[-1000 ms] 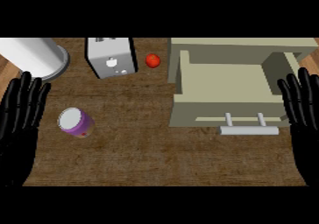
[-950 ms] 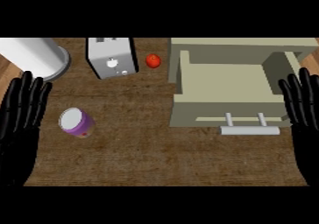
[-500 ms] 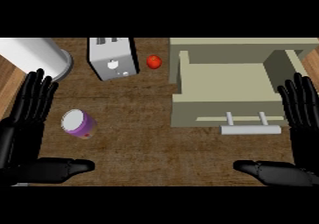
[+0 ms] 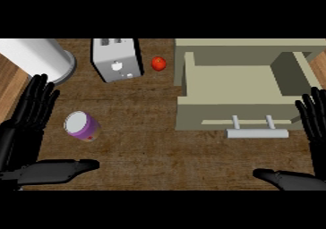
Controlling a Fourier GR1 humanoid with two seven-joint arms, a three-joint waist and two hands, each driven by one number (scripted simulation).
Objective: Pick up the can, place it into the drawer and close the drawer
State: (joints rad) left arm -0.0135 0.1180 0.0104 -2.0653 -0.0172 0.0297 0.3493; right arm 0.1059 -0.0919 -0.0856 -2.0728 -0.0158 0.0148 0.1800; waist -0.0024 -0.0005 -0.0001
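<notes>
Head view: my left hand point(image 4: 23, 138) was spread flat, fingers straight, thumb out, just left of the purple can point(image 4: 82, 126), not touching it. My right hand point(image 4: 318, 134) was spread too, beside the open drawer point(image 4: 232, 85) by its handle point(image 4: 257, 133). Toaster point(image 4: 117, 59) and tomato point(image 4: 158, 63) sat behind.

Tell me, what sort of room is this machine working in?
Most likely a kitchen. A silver toaster stands on a brown wooden counter, with a purple can and a small red fruit, perhaps a tomato, nearby. A beige drawer with a bar handle stands open at the right.
</notes>
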